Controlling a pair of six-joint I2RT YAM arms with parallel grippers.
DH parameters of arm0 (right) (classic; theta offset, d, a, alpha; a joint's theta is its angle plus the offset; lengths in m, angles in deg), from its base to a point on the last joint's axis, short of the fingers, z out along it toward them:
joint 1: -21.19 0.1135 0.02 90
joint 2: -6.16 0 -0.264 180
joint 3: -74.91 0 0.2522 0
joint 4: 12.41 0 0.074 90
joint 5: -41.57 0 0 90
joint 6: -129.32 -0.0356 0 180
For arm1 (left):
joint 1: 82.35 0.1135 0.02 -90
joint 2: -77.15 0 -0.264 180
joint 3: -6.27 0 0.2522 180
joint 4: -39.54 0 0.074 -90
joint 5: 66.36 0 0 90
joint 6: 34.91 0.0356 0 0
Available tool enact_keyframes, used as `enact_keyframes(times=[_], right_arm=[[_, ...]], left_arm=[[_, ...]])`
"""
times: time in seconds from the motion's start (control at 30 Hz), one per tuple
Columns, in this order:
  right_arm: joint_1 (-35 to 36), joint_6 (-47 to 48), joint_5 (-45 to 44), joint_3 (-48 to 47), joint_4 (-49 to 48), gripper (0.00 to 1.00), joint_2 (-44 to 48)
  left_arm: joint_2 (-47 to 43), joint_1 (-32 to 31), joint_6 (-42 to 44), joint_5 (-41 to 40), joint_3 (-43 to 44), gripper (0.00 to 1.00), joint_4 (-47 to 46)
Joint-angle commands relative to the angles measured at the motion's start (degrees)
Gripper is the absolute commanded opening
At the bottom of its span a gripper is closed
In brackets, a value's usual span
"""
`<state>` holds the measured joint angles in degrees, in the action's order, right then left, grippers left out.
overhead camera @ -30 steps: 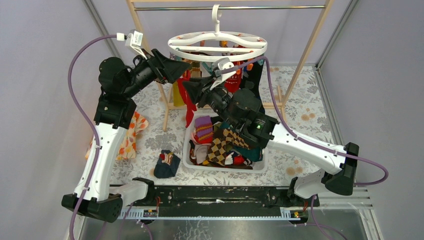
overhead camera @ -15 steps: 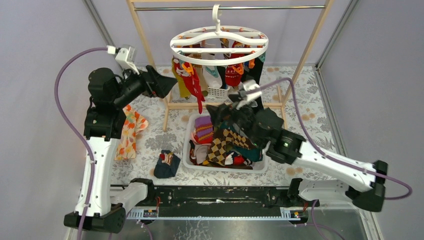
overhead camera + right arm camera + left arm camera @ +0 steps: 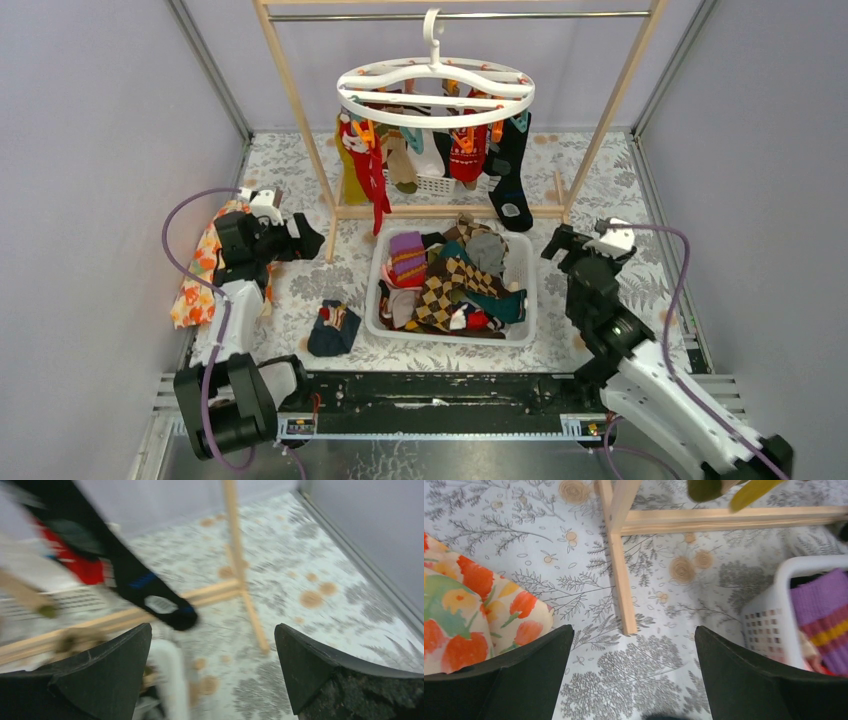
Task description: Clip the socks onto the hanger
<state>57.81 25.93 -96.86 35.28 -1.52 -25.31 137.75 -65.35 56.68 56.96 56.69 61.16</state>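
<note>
Your left gripper and right gripper are wide open, holding nothing, above the leafy tablecloth. The hanger hangs on the rack with socks clipped on. More fill the basket. Pale purple walls stand around.

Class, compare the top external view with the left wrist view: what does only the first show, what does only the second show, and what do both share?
Only the top external view: the hanger, the right gripper and a dark sock on the table. Only the left wrist view: the small holes in the basket wall. Both: the flowered cloth, the wooden rack's foot, the purple striped sock, tips of hanging socks and the open left gripper.
</note>
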Motion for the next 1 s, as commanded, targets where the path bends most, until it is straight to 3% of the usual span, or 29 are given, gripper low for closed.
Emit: enact_keyframes(times=[0.0, 0.13, 0.27, 0.4, 0.5, 0.6, 0.67, 0.73, 0.8, 0.87, 0.97], right_arm=[[-17.2, -4.1, 8.9, 3.5, -12.3, 1.00, -11.3], [-29.2, -3.5, 13.2, 5.1, -17.6, 1.00, -20.1], [-34.6, 0.6, 16.5, 12.8, -35.1, 1.00, -24.8], [-37.8, 0.8, 24.7, 17.6, -52.5, 1.00, -33.0], [-38.2, 4.0, 28.0, 16.9, -60.8, 1.00, -40.8], [-38.4, 4.9, 30.6, 15.0, -61.5, 1.00, -46.7], [-38.4, 4.8, 30.4, 18.2, -72.9, 1.00, -51.6], [-38.4, 7.2, 35.8, 22.5, -86.6, 1.00, -57.1], [-37.8, 9.5, 39.7, 24.5, -94.6, 1.00, -60.4], [-37.8, 7.7, 35.2, 22.1, -89.4, 1.00, -58.8], [-37.9, 8.9, 37.7, 10.5, -63.3, 1.00, -56.1]], left_arm=[[3.9, 0.3, -4.2, -3.9, -9.5, 0.98, -32.4], [9.4, 0.3, -7.3, -6.8, -16.4, 0.98, -47.3], [13.1, 0.2, -11.0, -6.7, -24.0, 0.98, -67.8], [20.7, 0.1, -16.8, -6.6, -25.7, 0.99, -81.1], [24.8, -1.4, -16.2, -7.2, -25.9, 0.99, -85.2], [23.1, -4.7, -12.5, -11.0, -26.1, 0.99, -81.9], [23.7, -8.2, -9.8, -16.0, -29.0, 0.99, -86.4], [28.1, -12.6, -7.8, -23.0, -32.4, 0.99, -98.1], [25.8, -14.0, -6.8, -26.0, -30.4, 0.99, -90.5], [26.5, -14.3, -7.9, -29.6, -24.2, 0.99, -79.9], [26.4, -18.6, -4.0, -32.5, -21.6, 0.99, -73.9]])
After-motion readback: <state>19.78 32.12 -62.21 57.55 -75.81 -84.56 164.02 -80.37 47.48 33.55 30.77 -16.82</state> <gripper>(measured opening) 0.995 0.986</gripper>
